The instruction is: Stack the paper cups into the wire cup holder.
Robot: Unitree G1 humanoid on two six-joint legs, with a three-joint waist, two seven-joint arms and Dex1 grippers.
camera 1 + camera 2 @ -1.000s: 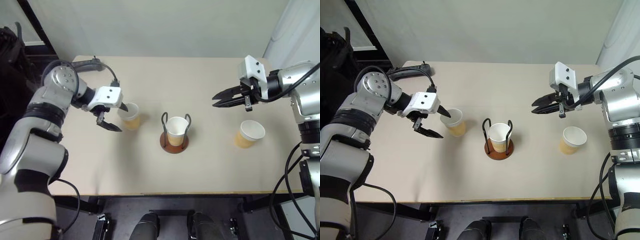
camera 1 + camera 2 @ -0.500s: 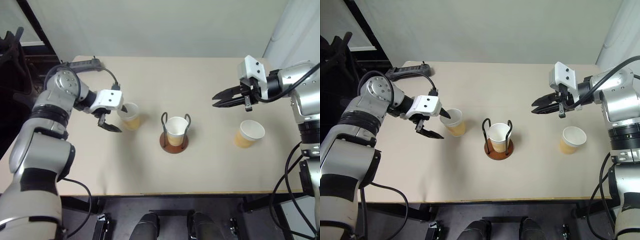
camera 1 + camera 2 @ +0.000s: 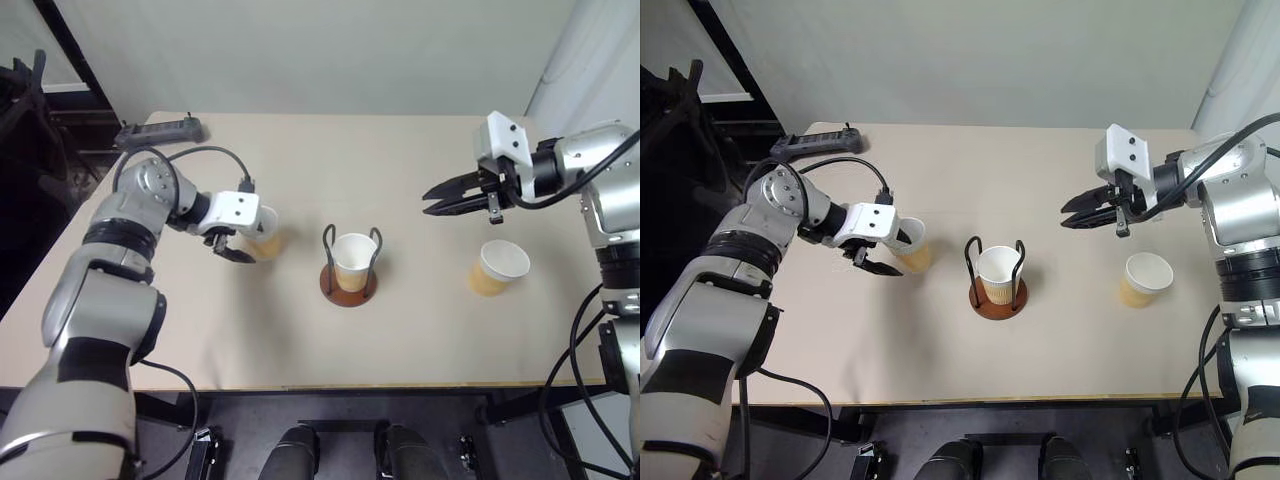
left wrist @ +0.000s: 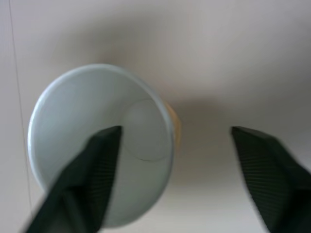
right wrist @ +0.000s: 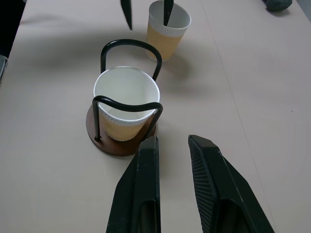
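Observation:
Three paper cups stand upright on the table. One paper cup [image 3: 353,256] sits inside the wire cup holder [image 3: 347,286] at the middle. A second cup [image 3: 268,240] stands to the holder's left. My left gripper [image 3: 249,240] is open astride this cup's near wall, one finger [image 4: 92,170] inside the cup [image 4: 73,121] and the other finger [image 4: 267,170] outside, well off the wall. The third cup [image 3: 498,266] stands at the right. My right gripper [image 3: 427,201] hovers above and left of it, open by a narrow gap with nothing in it, pointing toward the holder [image 5: 124,143].
A dark power strip [image 3: 160,131] with its cable lies at the table's far left corner. The beige table [image 3: 330,340] has bare room in front of the holder and between the cups. A dark frame stands off the table at the far left.
My left gripper has sunk and moved right onto the left cup, one finger now inside its rim, and its jaws have narrowed. The right gripper has kept still.

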